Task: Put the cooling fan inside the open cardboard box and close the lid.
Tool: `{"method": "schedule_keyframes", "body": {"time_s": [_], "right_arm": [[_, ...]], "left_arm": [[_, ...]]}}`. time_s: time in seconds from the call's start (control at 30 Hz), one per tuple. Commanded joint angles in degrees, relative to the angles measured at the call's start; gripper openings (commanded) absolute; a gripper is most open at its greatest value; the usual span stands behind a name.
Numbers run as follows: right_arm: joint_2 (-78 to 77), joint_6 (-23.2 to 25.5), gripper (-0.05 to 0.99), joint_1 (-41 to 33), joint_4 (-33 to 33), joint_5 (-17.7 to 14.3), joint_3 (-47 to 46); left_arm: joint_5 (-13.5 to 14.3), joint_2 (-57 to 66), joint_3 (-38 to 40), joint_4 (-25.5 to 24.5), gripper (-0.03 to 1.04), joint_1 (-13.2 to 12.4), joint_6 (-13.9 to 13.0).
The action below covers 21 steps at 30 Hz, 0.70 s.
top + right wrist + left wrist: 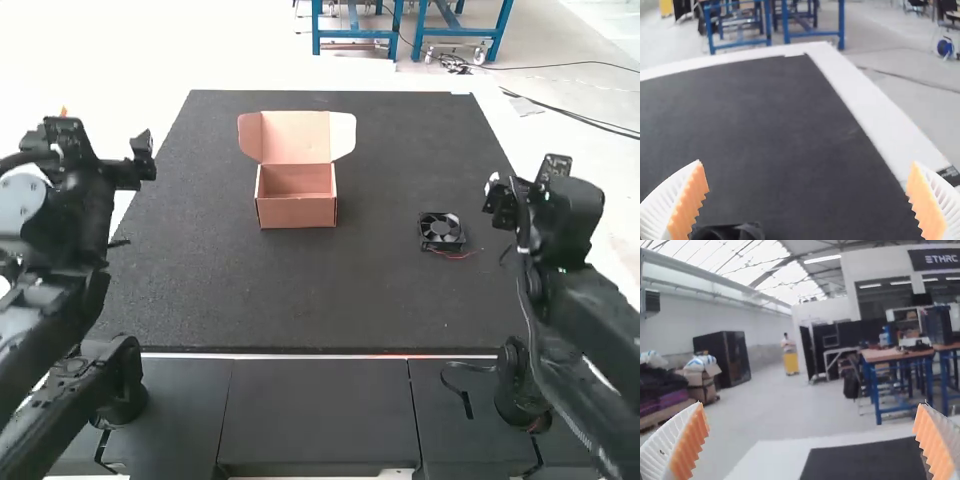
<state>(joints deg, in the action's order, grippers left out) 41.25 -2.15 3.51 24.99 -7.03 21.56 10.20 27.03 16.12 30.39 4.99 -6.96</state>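
high view: cooling fan lies flat on the desk, near the right pincer, whose fingers are spread wide. it looks light and rigid, with thin wires trailing; best held by the square frame's opposite edges, clear of the blades. the open cardboard box sits farther off, between it and the left pincer, likewise spread.

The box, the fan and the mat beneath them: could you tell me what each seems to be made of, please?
The box looks like plain brown cardboard, matte, with fold lines at its raised lid. The fan seems black moulded plastic, though it is small here. The mat is black and dull, finely grained, perhaps rubber or foam.
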Motion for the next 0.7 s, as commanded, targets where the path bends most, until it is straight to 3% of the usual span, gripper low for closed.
{"method": "schedule_keyframes", "body": {"time_s": [0.0, 0.07, 0.1, 0.17, 0.27, 0.47, 0.5, 0.67], "right_arm": [[8.4, -1.89, 0.91, 0.53, 1.2, 1.23, 6.3], [12.97, -2.68, 0.91, 0.36, 0.85, 1.75, 8.94], [15.26, -3.03, 0.91, 0.36, 0.49, 4.21, 10.34], [19.48, -3.12, 0.91, 0.8, -1.35, 12.3, 13.15], [26.25, -3.12, 0.91, 1.59, -6.8, 17.4, 16.76], [38.11, -3.21, 0.91, 3.35, -6.98, 17.66, 19.22], [39.16, -3.82, 0.91, 3.79, -6.1, 17.57, 19.13], [45.41, -7.6, 0.91, 3.79, -4.16, 15.46, 19.4]], "left_arm": [[-0.35, 12.79, 6.56, 0.28, 0.96, 0.63, 6.26], [-2.29, 18.15, 9.46, 0.19, 0.96, 1.16, 6.43], [-3.52, 20.08, 10.69, -0.16, 0.96, 1.33, 6.52], [-4.04, 23.51, 13.41, -1.83, 0.96, 2.04, 6.52], [-6.24, 28.17, 17.54, -7.01, 0.96, 3.53, 8.63], [-8.7, 35.29, 21.76, -11.14, 0.96, 5.46, 10.13], [-9.41, 36.08, 22.03, -11.32, 0.96, 5.55, 11.18], [-10.72, 38.36, 23.52, -11.76, 0.96, 5.55, 11.27]]}}
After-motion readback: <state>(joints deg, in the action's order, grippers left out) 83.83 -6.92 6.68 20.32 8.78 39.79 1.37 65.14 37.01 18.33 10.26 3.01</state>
